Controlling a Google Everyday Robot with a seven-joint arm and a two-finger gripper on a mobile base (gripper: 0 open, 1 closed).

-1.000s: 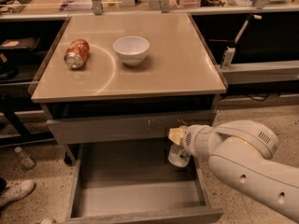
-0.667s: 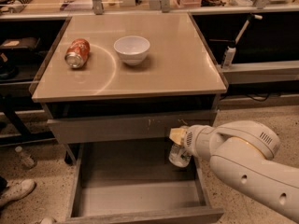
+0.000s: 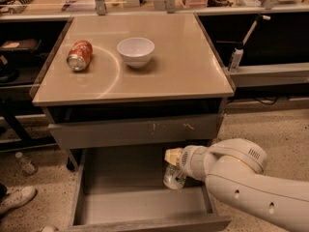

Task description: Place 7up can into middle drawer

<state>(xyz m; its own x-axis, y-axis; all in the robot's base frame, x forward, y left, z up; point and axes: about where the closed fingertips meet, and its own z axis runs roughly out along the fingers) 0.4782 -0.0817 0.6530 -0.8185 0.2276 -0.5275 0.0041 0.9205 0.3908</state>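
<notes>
Since a second ago, the tool [image 3: 173, 162] and the 7up can [image 3: 174, 178] have shifted a little to the left and lower, deeper into the open middle drawer [image 3: 120, 197]. Now the tool sits below the front edge of the tabletop [image 3: 183, 66], right of that edge's middle and toward the front right corner. It is pinching the 7up can by its upper part. The can hangs slightly tilted under the tool's pale tip, over the right rear part of the drawer's grey floor; whether its base touches the floor cannot be told. The white arm [image 3: 256, 187] reaches in from the lower right, over the drawer's right wall. Above the pulled-out drawer, a closed drawer front [image 3: 135, 129] with pale scratch marks sits just under the tabletop's front edge. On the tabletop, an orange-red can [image 3: 79, 55] lies on its side near the left edge. A white bowl [image 3: 136, 50] stands upright to its right, apart from it.
</notes>
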